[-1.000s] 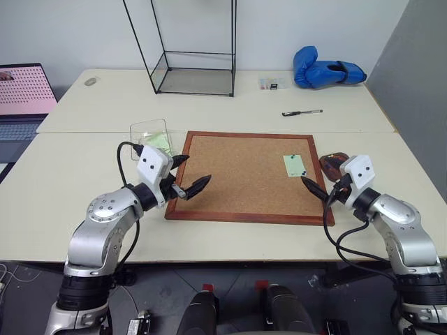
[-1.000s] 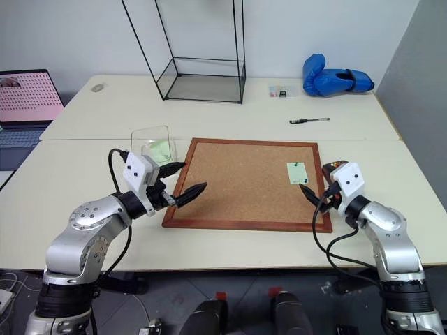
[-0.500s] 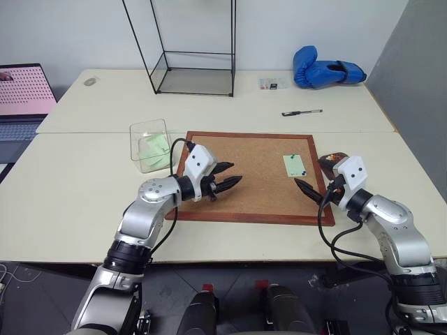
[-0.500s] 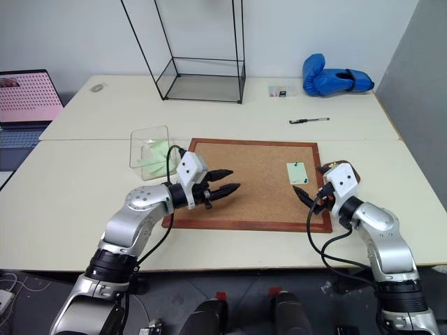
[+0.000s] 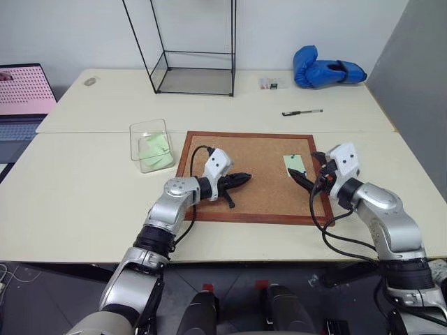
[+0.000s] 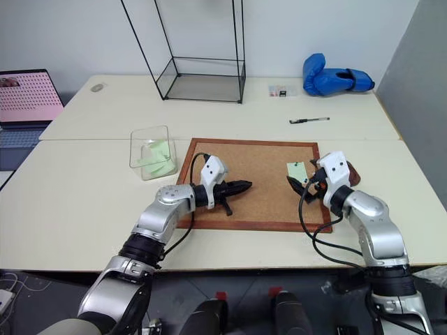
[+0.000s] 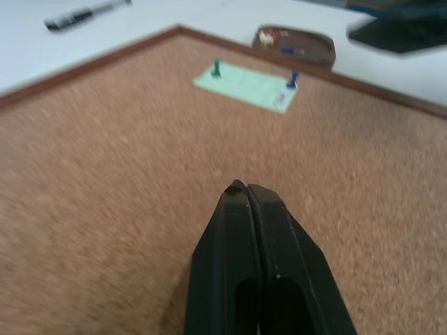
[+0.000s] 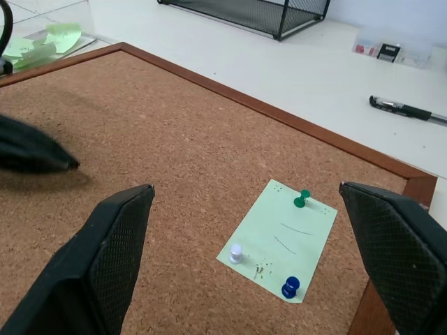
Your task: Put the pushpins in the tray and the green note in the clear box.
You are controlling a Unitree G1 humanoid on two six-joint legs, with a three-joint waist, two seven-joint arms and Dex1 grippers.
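- Cork-faced board [image 5: 251,174], framed in reddish wood, lies flat on the pale table [image 5: 70,195]; both arms reach over it.
- Left arm: extended forward and toward the right over the board. The left gripper [image 5: 244,179] points nearly level across the cork, its two black fingers [image 7: 258,279] pressed together with nothing between them. A second ago it stood wide open beside the board's left edge, near the clear box; it has since swung in over the cork and closed.
- Right arm: bent inward over the board's right edge. The right gripper [image 8: 244,258] has its fingers spread wide, pointing at the green note, holding nothing. It has edged slightly closer to the note, spread unchanged.
- Clear box [image 5: 151,144]: on the table just beside the board's upper left corner, with pale green slips inside.
- Tray [image 7: 295,45]: just past the board's right edge, coloured bits in it.
- Green note [image 8: 278,239]: flat on the cork near the right edge.
- Pushpins [image 8: 302,201]: green, white and blue, stuck in the note.
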